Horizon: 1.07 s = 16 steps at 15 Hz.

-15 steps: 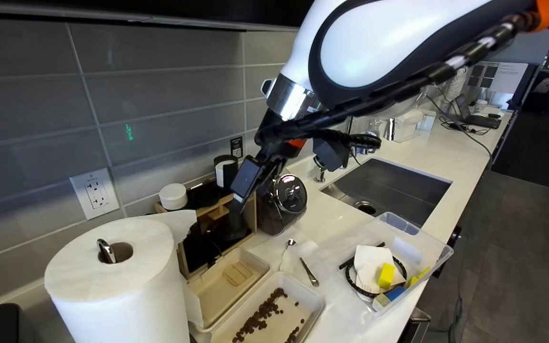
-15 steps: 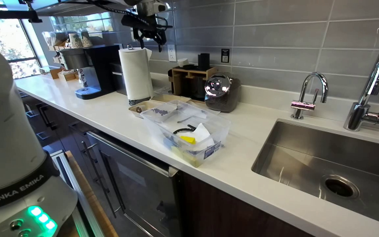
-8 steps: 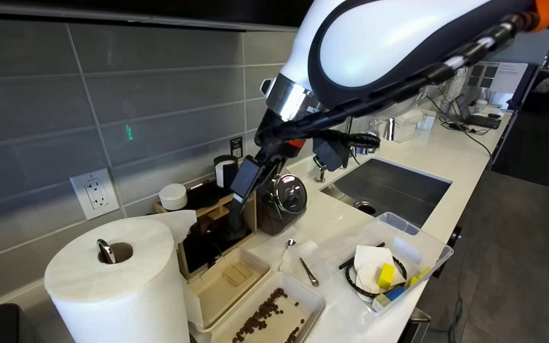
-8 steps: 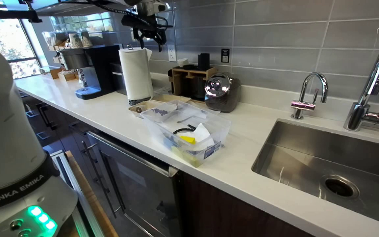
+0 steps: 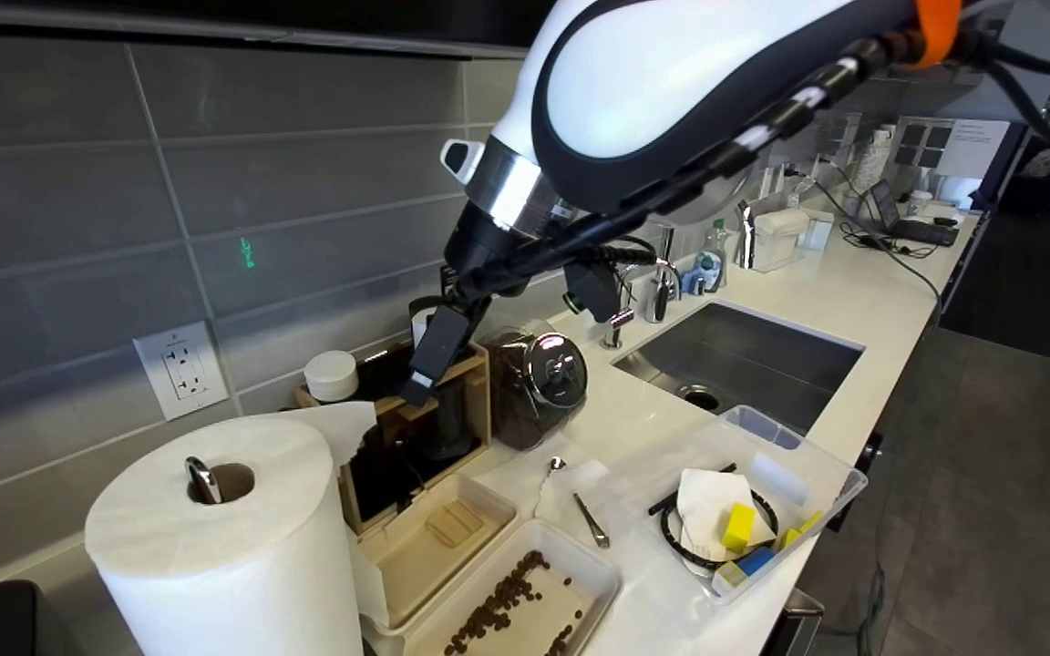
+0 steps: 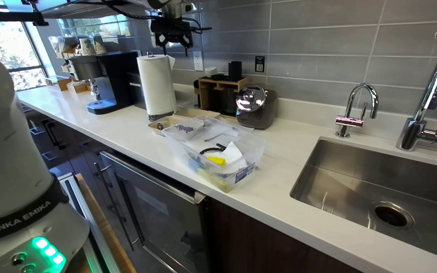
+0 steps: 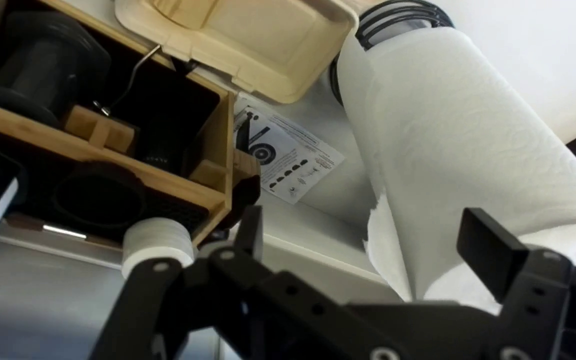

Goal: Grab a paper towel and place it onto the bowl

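Wrist view: one gripper (image 7: 369,238) with its two black fingers (image 7: 488,245) spread wide apart. One white roll (image 7: 468,145) fills much of the background, and one loose paper towel (image 7: 387,250), joined to the roll and ragged along its edge, shows in the gap between the fingers. In an exterior view, the roll stands upright at the left, the paper towel sticking out toward the gripper, which hangs near but apart from it. Next to the right come one wooden rack (image 5: 478,415) and one dark jar (image 5: 518,415). Two beige trays (image 5: 406,551) lie side by side, the nearer bearing brown beans (image 5: 511,588), too many to count. Right of them, one clear bin (image 5: 766,428) contains at least two yellow blocks (image 5: 737,527). Both exterior views show one sink (image 6: 347,189) farther right, with two faucets (image 6: 349,121) along its far edge.
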Motion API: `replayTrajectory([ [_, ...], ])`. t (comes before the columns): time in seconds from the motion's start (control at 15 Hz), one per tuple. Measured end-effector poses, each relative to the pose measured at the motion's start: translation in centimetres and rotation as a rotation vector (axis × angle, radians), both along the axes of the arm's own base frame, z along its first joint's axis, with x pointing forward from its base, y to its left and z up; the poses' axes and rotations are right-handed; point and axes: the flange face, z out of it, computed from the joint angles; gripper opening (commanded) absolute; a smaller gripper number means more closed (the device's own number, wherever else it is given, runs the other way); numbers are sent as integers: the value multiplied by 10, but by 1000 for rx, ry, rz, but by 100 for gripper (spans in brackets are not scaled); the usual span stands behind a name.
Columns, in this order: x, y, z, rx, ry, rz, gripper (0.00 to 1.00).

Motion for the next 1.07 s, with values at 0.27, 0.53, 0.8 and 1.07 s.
replayTrajectory([
  [0.27,10,22,-10,28,-39,114,100],
  [0.53,20,41,-25,58,-97,206,100],
  [0.8,36,48,-34,70,-142,278,100],
  [1.07,54,49,-35,86,-182,330,100],
])
